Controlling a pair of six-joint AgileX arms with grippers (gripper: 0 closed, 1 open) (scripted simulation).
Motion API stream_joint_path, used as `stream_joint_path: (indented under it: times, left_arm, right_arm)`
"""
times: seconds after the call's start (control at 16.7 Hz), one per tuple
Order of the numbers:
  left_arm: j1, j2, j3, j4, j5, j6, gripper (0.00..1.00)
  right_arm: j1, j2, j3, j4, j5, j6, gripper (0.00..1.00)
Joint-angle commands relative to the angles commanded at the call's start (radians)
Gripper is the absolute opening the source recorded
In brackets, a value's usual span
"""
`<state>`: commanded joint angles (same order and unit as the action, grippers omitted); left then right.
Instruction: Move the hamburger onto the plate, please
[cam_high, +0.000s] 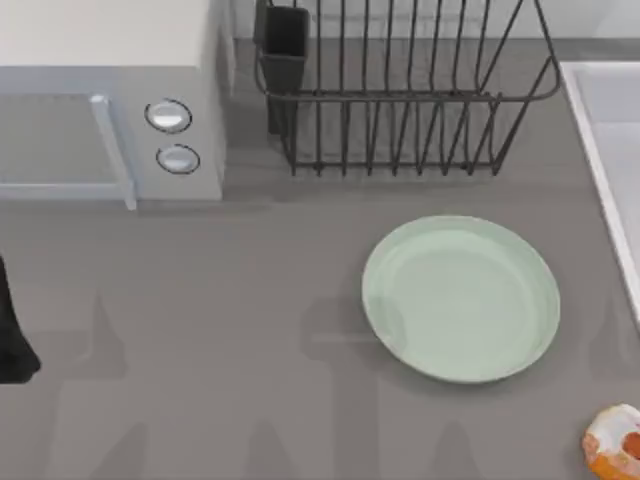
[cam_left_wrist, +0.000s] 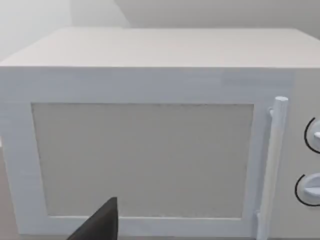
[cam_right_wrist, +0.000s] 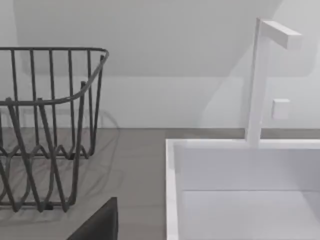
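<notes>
The hamburger (cam_high: 614, 441), small, orange with cream patches, lies on the table at the front right corner, partly cut by the top view's edge. The plate (cam_high: 460, 298), large, round and pale mint green, sits right of the table's middle with nothing on it. The hamburger is well apart from the plate, to its front right. My left arm (cam_high: 12, 340) is a dark shape at the far left edge, far from both. A dark part of my left gripper (cam_left_wrist: 100, 224) faces the microwave. A dark part of my right gripper (cam_right_wrist: 99, 224) faces the rack and sink.
A white microwave (cam_high: 100, 100) stands at the back left, door shut. A dark wire dish rack (cam_high: 400, 90) stands at the back middle, behind the plate. A white sink (cam_high: 612, 150) with a faucet (cam_right_wrist: 260, 80) runs along the right side.
</notes>
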<state>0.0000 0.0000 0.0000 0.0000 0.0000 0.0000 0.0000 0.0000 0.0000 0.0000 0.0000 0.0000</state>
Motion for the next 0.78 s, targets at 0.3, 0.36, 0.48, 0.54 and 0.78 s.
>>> stream_joint_path:
  times: [0.3,0.36,0.48,0.54,0.78]
  left_arm:
    - [0.000,0.000,0.000,0.000,0.000,0.000,1.00]
    - [0.000,0.000,0.000,0.000,0.000,0.000,1.00]
    - [0.000,0.000,0.000,0.000,0.000,0.000,1.00]
    - [0.000,0.000,0.000,0.000,0.000,0.000,1.00]
    - [0.000,0.000,0.000,0.000,0.000,0.000,1.00]
  right_arm:
    - [0.026,0.067,0.056,-0.061,0.001,-0.025,1.00]
    - [0.041,0.110,0.089,-0.098,0.000,-0.039,1.00]
    - [0.081,0.229,0.168,-0.196,-0.001,-0.074,1.00]
    - [0.103,0.304,0.212,-0.253,-0.001,-0.093,1.00]
    - [0.200,0.685,0.396,-0.511,-0.006,-0.176,1.00]
